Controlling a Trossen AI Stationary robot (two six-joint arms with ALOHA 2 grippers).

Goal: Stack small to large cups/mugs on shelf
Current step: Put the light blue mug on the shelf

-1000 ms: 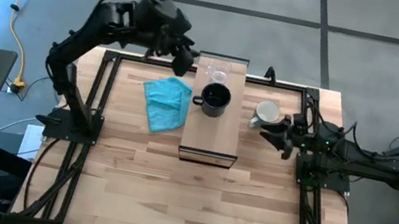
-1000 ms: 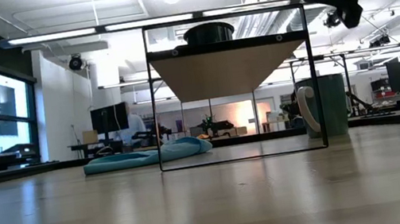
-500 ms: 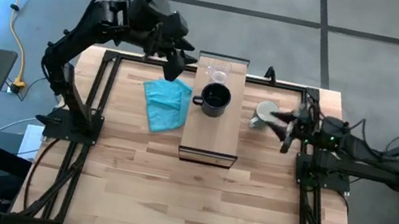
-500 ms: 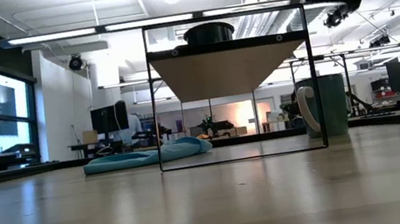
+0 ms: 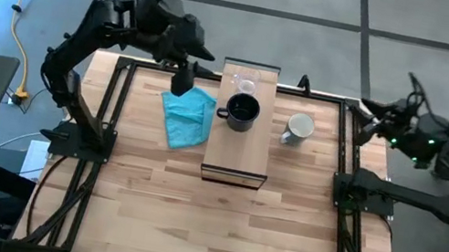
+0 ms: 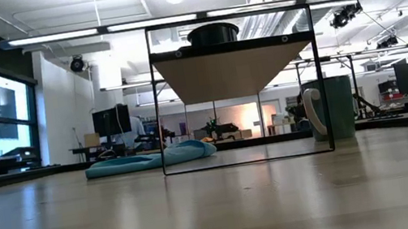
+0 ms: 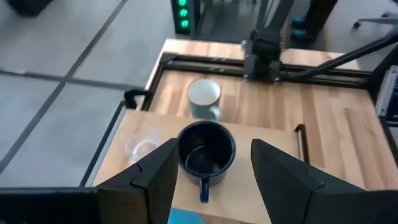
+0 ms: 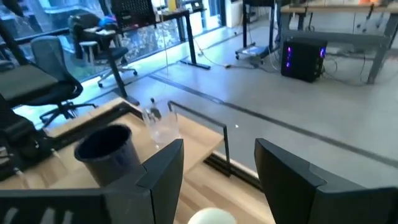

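The light-wood shelf (image 5: 238, 152) stands mid-table. At its far end stands the clear glass cup (image 5: 246, 81), and just nearer is the black mug (image 5: 242, 111), both upright on their bases. The white mug (image 5: 299, 128) stands on the table to the right of the shelf. My left gripper (image 5: 182, 80) hangs open above the table's far left, over the far edge of the teal cloth (image 5: 187, 115). In its wrist view my left gripper (image 7: 214, 152) frames the black mug (image 7: 206, 149) from a distance. My right gripper (image 5: 367, 114) is open, raised at the table's right edge.
The teal cloth lies crumpled on the table left of the shelf. A black metal frame (image 5: 343, 138) runs around the table. The near half of the table (image 5: 216, 227) shows bare wood. In the low view the shelf (image 6: 230, 48) is raised on thin black legs.
My right gripper has risen from beside the white mug and drawn back toward the table's right edge, open throughout; the mug stays standing on the table. My left gripper has shifted a little toward the table's left edge and rolled, still open.
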